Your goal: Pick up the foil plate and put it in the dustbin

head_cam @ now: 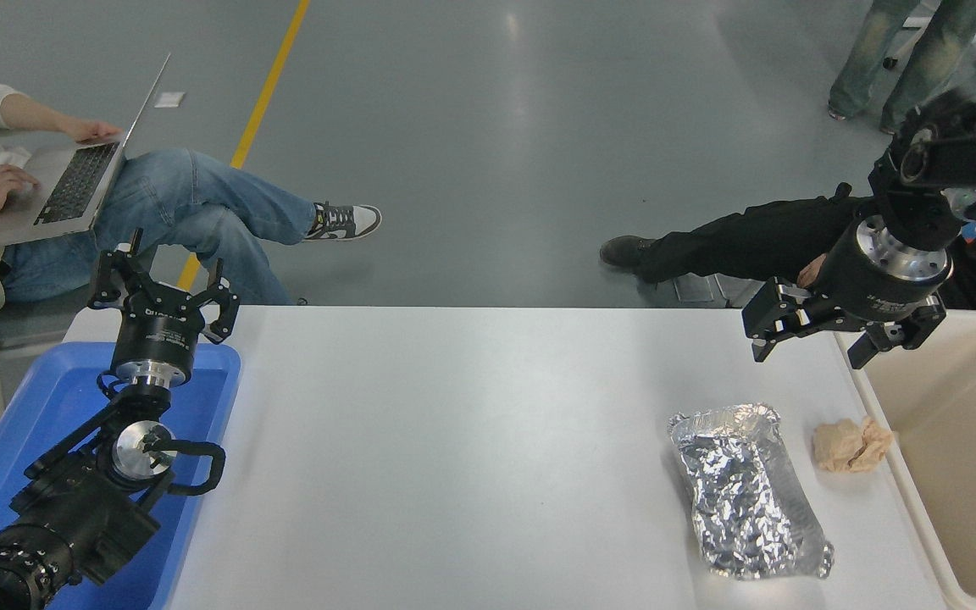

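Note:
The foil plate (746, 491), shiny and crinkled, lies flat on the white table (471, 440) at the right, its long side running toward the camera. The beige dustbin (958, 449) stands against the table's right edge. My right gripper (812, 349) hangs open above the table's far right corner, beyond the plate and clear of it, nothing between its fingers. My left gripper (162, 288) is parked open over the blue tray at the lower left.
A crumpled tan paper wad (851, 445) lies between the plate and the dustbin. A blue tray (47, 407) sits under the left arm. One person with a laptop (73, 178) sits at the far left, another in black (759, 241) at the far right.

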### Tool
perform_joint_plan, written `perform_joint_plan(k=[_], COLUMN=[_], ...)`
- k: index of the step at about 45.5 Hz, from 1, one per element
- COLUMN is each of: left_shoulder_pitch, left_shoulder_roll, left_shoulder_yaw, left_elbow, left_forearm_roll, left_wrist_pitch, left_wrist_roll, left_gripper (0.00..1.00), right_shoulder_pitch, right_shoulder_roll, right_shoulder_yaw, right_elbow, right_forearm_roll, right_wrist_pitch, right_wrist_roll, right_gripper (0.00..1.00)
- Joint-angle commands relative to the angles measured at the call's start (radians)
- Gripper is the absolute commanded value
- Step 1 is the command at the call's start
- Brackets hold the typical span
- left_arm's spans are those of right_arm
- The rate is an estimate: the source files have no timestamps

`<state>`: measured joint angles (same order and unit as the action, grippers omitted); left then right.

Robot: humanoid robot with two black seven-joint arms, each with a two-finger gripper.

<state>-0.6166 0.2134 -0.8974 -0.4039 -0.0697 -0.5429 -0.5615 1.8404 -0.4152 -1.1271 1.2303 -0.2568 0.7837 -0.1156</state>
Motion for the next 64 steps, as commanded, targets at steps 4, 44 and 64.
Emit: perform_joint_plan(k=[4, 44, 64], left_shoulder_pitch=[0.0, 0.0, 0.0], left_shoulder_roll=[0.0, 0.0, 0.0], left_shoulder_yaw=[-0.002, -0.002, -0.002], left_elbow=[0.0, -0.001, -0.001], left_forearm_roll=[0.001, -0.001, -0.001], left_wrist_pitch=[0.0, 0.0, 0.0], left_wrist_roll=[0.0, 0.0, 0.0], left_gripper=[0.99, 0.99, 0.99], right_shoulder_pitch=[-0.277, -0.63, -0.653], right_shoulder_roll=[-0.111, -0.022, -0.011], right_shoulder_yaw=[0.132, 0.227, 0.239], right_elbow=[-0.006, -0.178, -0.178], right_forearm_roll=[-0.122, -0.24, -0.177], right_wrist_pitch=[-0.228, -0.623, -0.623], right_wrist_roll=[-0.006, -0.006, -0.007], right_gripper=[1.0, 0.77, 0.0])
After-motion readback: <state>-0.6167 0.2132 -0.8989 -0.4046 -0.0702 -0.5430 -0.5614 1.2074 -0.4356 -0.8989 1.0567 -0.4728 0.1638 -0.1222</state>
